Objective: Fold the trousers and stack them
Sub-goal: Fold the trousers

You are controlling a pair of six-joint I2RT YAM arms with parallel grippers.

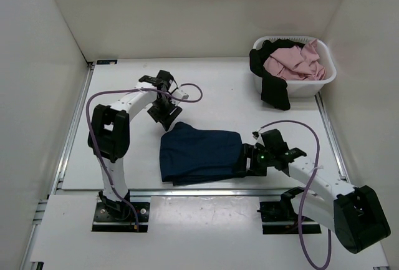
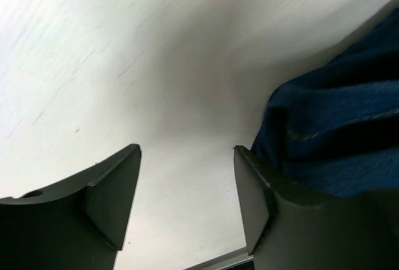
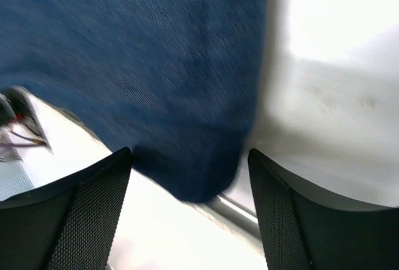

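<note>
The navy denim trousers [image 1: 199,153] lie folded into a rough rectangle on the table near its front edge. My left gripper [image 1: 163,115] is open and empty at the fold's far left corner; in the left wrist view its fingers [image 2: 115,198] frame bare table, with the trousers [image 2: 336,133] beside the right finger. My right gripper [image 1: 244,159] is open at the fold's right edge. In the right wrist view a corner of the trousers [image 3: 162,89] lies between the open fingers [image 3: 93,207], not gripped.
A white laundry basket [image 1: 324,80] at the back right holds a pink garment [image 1: 293,63] and a black garment [image 1: 274,89] that hangs over its front rim. White walls enclose the table. A metal rail [image 1: 206,190] runs along the front edge.
</note>
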